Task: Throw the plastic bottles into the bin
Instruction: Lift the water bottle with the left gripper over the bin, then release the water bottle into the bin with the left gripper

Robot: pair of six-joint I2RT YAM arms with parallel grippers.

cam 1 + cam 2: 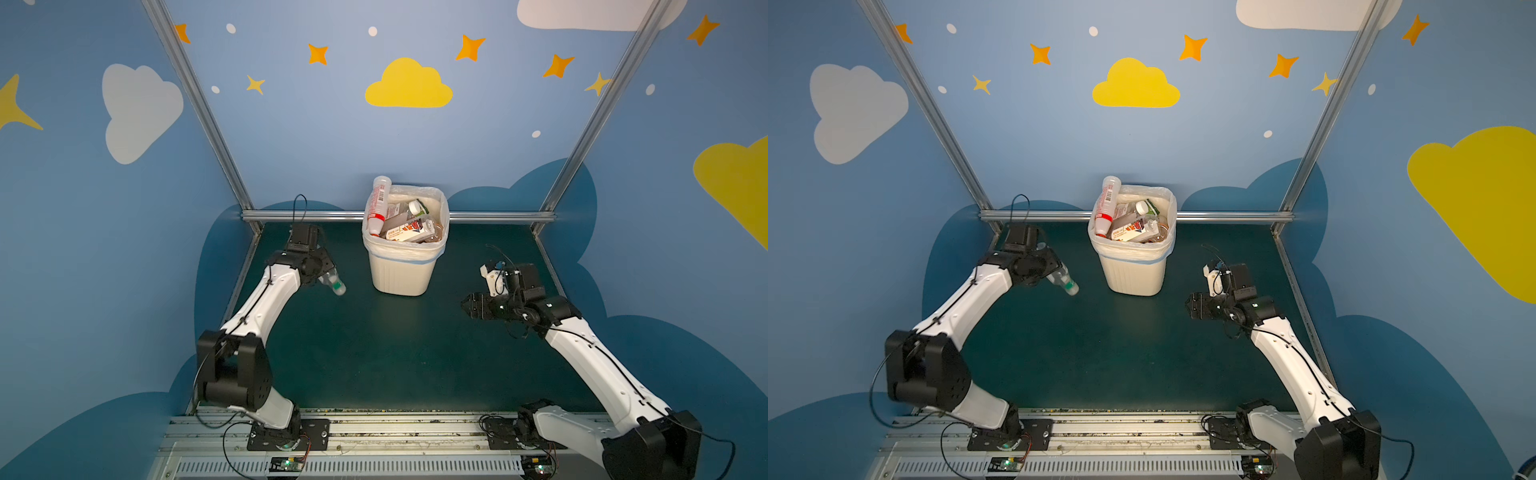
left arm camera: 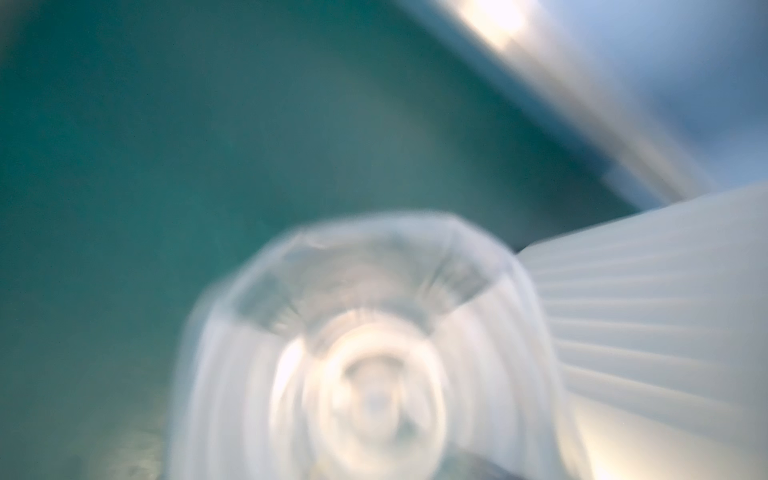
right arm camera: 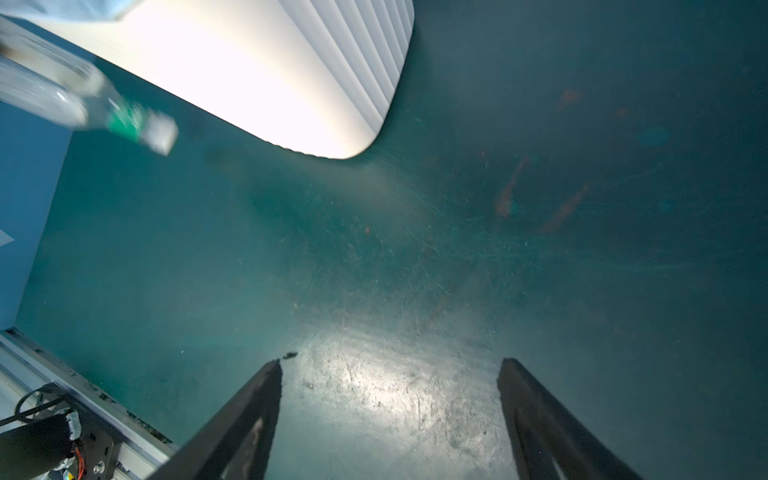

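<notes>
Left fingers [image 1: 325, 265] look clamped on the green-label bottle [image 1: 336, 284], cap down, just beside the bin [image 1: 401, 274], though the wrist view is blurred. Bottle is light, thin-walled, slick and crushable, so hold it mid-body, gently. Right fingers [image 3: 249, 415] are spread, empty.

Two white arms [image 1: 266, 303] with black joints [image 1: 232, 370], thin black cables [image 1: 300, 195]

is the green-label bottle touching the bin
Apart: in both top views a strip of table shows between the bottle and the bin.
</notes>
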